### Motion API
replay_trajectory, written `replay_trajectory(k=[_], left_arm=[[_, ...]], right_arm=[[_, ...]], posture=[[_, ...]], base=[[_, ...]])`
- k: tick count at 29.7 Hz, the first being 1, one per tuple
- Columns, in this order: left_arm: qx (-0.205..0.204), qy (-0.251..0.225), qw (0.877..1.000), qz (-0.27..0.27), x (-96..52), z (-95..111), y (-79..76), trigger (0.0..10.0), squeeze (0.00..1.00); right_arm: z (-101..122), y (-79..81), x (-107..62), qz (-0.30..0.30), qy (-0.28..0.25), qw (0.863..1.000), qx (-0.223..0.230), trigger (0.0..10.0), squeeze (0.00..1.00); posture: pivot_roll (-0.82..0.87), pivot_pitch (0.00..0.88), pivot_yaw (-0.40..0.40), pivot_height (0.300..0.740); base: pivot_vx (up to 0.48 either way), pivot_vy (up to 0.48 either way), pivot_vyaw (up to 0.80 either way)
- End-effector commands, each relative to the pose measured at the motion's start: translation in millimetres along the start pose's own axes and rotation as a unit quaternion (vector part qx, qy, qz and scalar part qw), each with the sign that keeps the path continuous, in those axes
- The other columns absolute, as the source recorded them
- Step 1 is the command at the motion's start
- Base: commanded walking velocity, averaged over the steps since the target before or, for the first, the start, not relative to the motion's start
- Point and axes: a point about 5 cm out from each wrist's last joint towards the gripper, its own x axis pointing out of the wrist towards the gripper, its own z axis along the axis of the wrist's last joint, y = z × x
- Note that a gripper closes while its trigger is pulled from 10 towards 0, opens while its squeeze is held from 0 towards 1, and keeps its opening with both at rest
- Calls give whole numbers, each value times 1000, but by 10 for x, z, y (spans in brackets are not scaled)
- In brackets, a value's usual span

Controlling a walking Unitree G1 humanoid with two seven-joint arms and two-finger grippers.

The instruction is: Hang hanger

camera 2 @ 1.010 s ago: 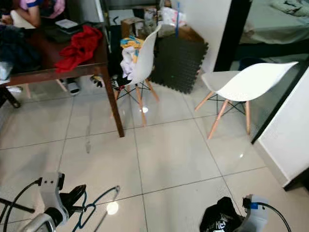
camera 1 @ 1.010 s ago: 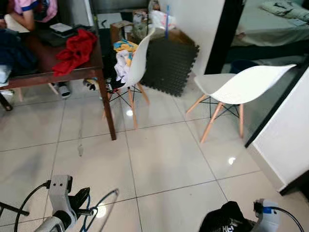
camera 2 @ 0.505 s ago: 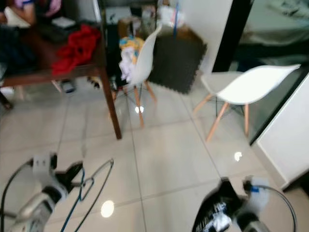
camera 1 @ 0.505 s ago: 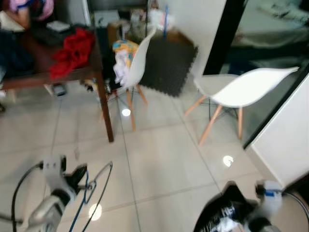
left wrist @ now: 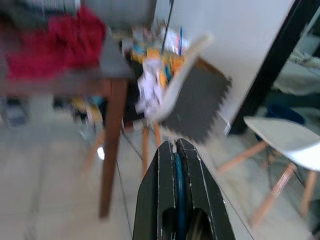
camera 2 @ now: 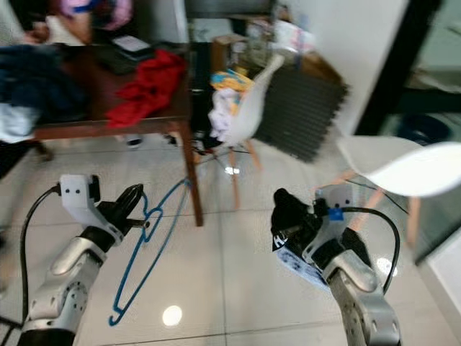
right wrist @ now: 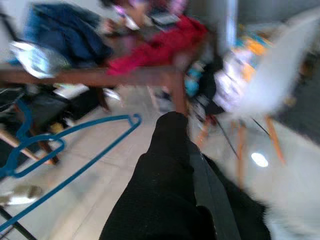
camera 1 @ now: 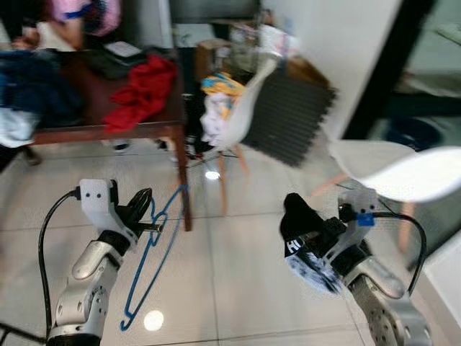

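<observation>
- Both arms have come up since a second ago.
- left gripper (camera 1: 141, 213): fingers pressed together on the blue hanger (camera 1: 153, 261), pinching it near the hook; it dangles over the floor tiles (camera 1: 230, 288), by the front corner leg of the wooden table (camera 1: 108, 126).
- right gripper (camera 2: 288, 220): clamped on a black garment (camera 2: 297, 238).

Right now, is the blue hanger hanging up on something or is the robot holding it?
Held, not hung. The left gripper is shut on the blue hanger, which dangles over the floor.
</observation>
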Motion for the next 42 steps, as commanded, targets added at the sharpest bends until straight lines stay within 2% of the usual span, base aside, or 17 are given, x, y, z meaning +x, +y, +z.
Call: replay_trajectory(k=[1,2,7,9,12,13,18,23,33,39,42], left_arm=[[11,-8,1000,-12,48,70,-86,10000,0],[20,-23,999,-16,98,172,-117,10000,0],[32,-47,998,-20,175,359,-153,10000,0],[38,-64,997,-25,232,520,-193,10000,0],[35,-70,997,-26,254,571,-211,10000,0],[23,-75,997,-23,278,635,-232,10000,0],[23,-75,997,-20,289,659,-243,10000,0],[34,-79,996,-19,304,734,-268,10000,0],[54,-80,995,-25,320,798,-330,10000,0],[57,-79,995,-27,323,822,-341,10000,0],[72,-76,994,-30,327,839,-359,10000,0]], right_arm=[[34,55,37,14,0,1000,-2,10000,0],[67,82,94,17,-4,1000,-5,10000,0],[135,124,183,18,-13,1000,-4,10000,0],[211,165,255,17,-23,1000,1,10000,0],[244,183,285,19,-28,999,5,10000,0],[309,231,351,23,-41,999,25,10000,0],[353,270,402,29,-49,998,33,10000,0],[456,391,516,54,-62,996,33,10000,0],[486,457,611,66,-61,995,31,10000,0],[490,471,618,66,-59,995,33,10000,0],[490,467,611,63,-57,996,37,10000,0]], posture=[[18,95,-43,740],[25,92,-46,740],[31,89,-48,740],[32,89,-48,740],[32,89,-48,740],[33,89,-48,740],[33,89,-48,740],[40,85,-52,740],[47,77,-60,740],[46,74,-61,740],[45,73,-61,740]], base=[[394,0,613],[394,0,0],[394,0,0],[396,0,0],[396,0,0],[394,0,0],[395,0,0],[396,0,0],[396,0,0],[394,0,0],[395,0,0]])
